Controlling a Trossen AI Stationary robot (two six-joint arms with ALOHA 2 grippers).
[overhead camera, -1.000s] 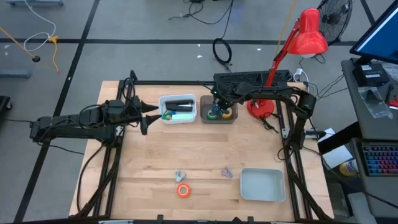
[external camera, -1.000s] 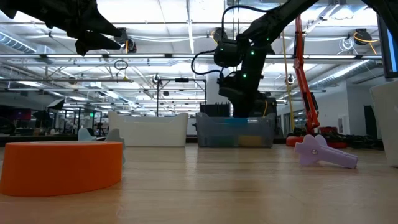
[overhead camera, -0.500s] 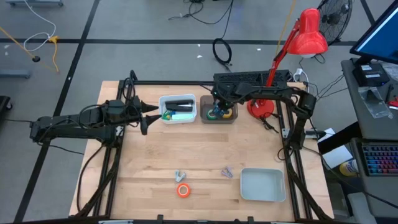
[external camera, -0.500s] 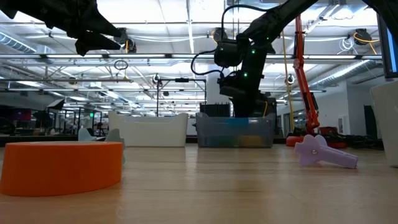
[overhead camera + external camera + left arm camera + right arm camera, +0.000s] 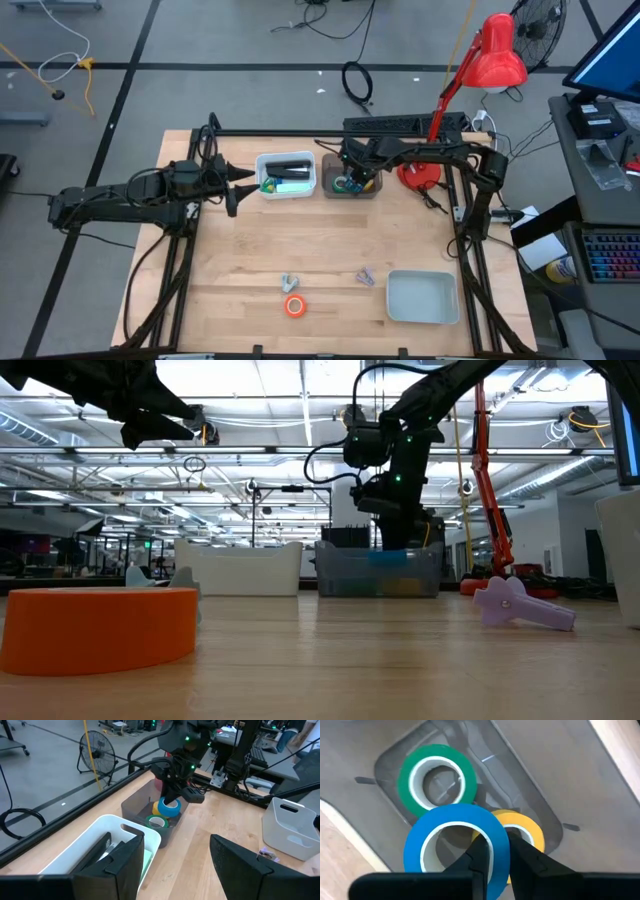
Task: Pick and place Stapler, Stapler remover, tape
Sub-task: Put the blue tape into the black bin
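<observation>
Upper centre of the high view, the right gripper [image 5: 496, 856] clamps the blue tape [image 5: 456, 842] by its wall, over the grey bin [image 5: 351, 190] holding the green tape [image 5: 437, 779] and yellow tape [image 5: 521, 830]. The left gripper [image 5: 232, 186], fingers apart, hangs at left beside the white bin [image 5: 287, 176]. The orange tape [image 5: 294, 306] lies lower centre.

1. Blue tape roll [image 5: 455, 840], pale core.
2. Green tape roll [image 5: 436, 779], pale core.
3. Yellow tape roll [image 5: 525, 831].
4. Orange tape roll [image 5: 294, 306], lower centre.
5. Grey translucent bin [image 5: 137, 802].
6. White bin [image 5: 286, 175].
7. Red lamp [image 5: 497, 52], upper right.
8. Lilac stapler remover [image 5: 522, 605].
</observation>
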